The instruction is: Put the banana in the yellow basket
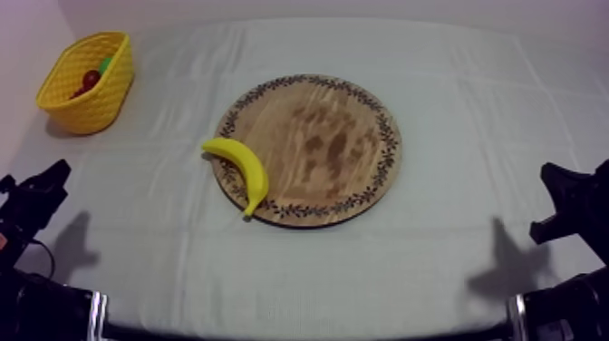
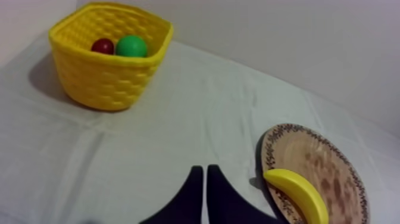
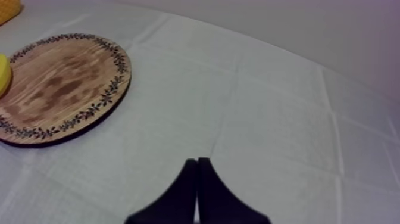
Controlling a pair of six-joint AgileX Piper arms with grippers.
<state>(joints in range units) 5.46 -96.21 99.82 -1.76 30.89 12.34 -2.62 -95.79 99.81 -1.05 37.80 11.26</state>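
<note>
A yellow banana (image 1: 242, 168) lies along the left rim of the round wooden board (image 1: 326, 150) in the middle of the table, its lower tip just over the edge. In the left wrist view the banana (image 2: 299, 192) rests on the board's (image 2: 333, 173) near rim. The yellow basket (image 1: 87, 82) stands at the far left and holds a small red fruit (image 2: 103, 46) and a green fruit (image 2: 131, 46). My left gripper (image 2: 205, 171) is shut on nothing, short of the board. My right gripper (image 3: 197, 162) is shut too, over bare cloth to the right of the board (image 3: 59, 86).
The grey-white cloth (image 1: 462, 109) is creased. Both arms are at the table's near corners, the left arm (image 1: 32, 204) and the right arm (image 1: 571, 204). A pale wall rises behind the table.
</note>
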